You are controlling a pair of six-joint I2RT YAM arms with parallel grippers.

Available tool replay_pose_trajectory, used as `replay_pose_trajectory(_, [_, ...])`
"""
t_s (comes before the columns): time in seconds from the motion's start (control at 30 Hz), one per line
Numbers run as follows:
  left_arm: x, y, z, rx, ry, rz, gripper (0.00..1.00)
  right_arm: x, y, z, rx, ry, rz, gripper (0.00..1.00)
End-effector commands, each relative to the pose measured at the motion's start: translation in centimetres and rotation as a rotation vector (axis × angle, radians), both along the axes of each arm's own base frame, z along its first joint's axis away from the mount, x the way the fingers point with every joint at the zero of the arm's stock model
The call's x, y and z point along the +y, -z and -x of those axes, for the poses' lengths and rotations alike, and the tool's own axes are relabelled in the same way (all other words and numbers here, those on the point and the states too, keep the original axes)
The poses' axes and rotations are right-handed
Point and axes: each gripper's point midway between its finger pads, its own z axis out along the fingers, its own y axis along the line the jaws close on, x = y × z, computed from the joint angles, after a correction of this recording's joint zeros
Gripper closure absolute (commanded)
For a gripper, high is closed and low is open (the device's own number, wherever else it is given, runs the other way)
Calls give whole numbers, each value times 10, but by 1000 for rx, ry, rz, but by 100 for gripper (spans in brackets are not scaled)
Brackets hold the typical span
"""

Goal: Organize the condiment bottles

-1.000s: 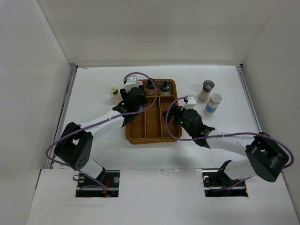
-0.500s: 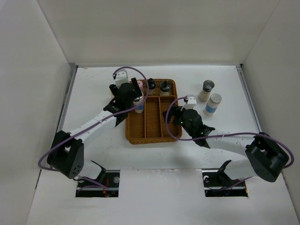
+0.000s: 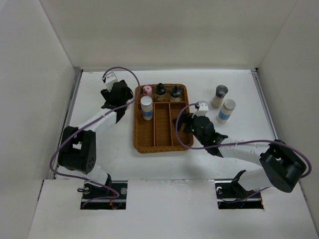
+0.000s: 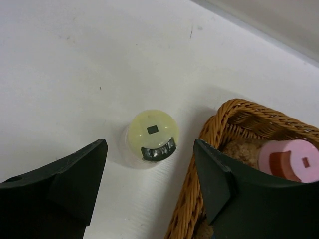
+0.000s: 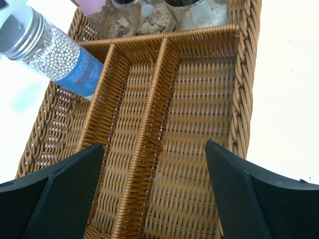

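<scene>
Your left end effector (image 4: pixel 149 144) is released, jaws apart and holding nothing. It hangs over the counter (image 3: pixel 224 79) just off the far-left corner of the wicker tray (image 3: pixel 154 148). The yellow-green-capped bottle (image 4: pixel 152 137) stands upright on the counter between the line of its fingers, touching neither.

Your right end effector (image 5: pixel 154 144) is also released and empty, poised above the tray's long right-hand compartments.

In the tray's far row you have the pink-capped bottle (image 3: pixel 147 90), a black-capped bottle (image 3: pixel 160 89) and a second black-capped bottle (image 3: pixel 175 91). The silver-capped bottle (image 3: pixel 146 107) with a blue label sits at the far end of the left long compartment. Right of the tray, on the counter, stand the grey-capped bottle (image 3: pixel 219 96) and the white-capped bottle (image 3: pixel 227 110), near each other.
</scene>
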Motion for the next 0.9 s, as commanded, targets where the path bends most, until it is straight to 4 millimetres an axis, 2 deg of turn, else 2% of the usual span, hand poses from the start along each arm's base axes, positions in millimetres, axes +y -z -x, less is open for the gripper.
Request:
replay_pose_trajectory(0.0, [2,-13,-23,-40,-3,19,32,7,-21,-10,-49,4,-32,10])
replay_pose_trajectory(0.2, [0,1,-44,-20,1,17,36,8,-21,-10,-48,0,-28,10])
replay_pose_trajectory(0.27, [0,4,-47,-13,-1,11,41,8,-21,-9,-49,-3,-32,10])
replay_pose_trajectory(0.37, [0,12,-44,-1,-4,9,56,7,-20,-10,-48,-1,-26,10])
replay_pose_trajectory(0.43, [2,11,-34,-10,-13,21,64,7,-21,-9,-50,-3,-34,10])
replay_pose_trajectory(0.5, [6,3,-20,-37,-28,22,66,8,-20,-9,-43,-4,-34,10])
replay_pose_trajectory(0.63, [10,-10,20,-91,-63,38,68,9,-20,-9,-47,-4,-40,10])
replay_pose_trajectory(0.87, [-3,-54,86,-151,31,47,69,9,-16,-9,-39,-5,-34,10])
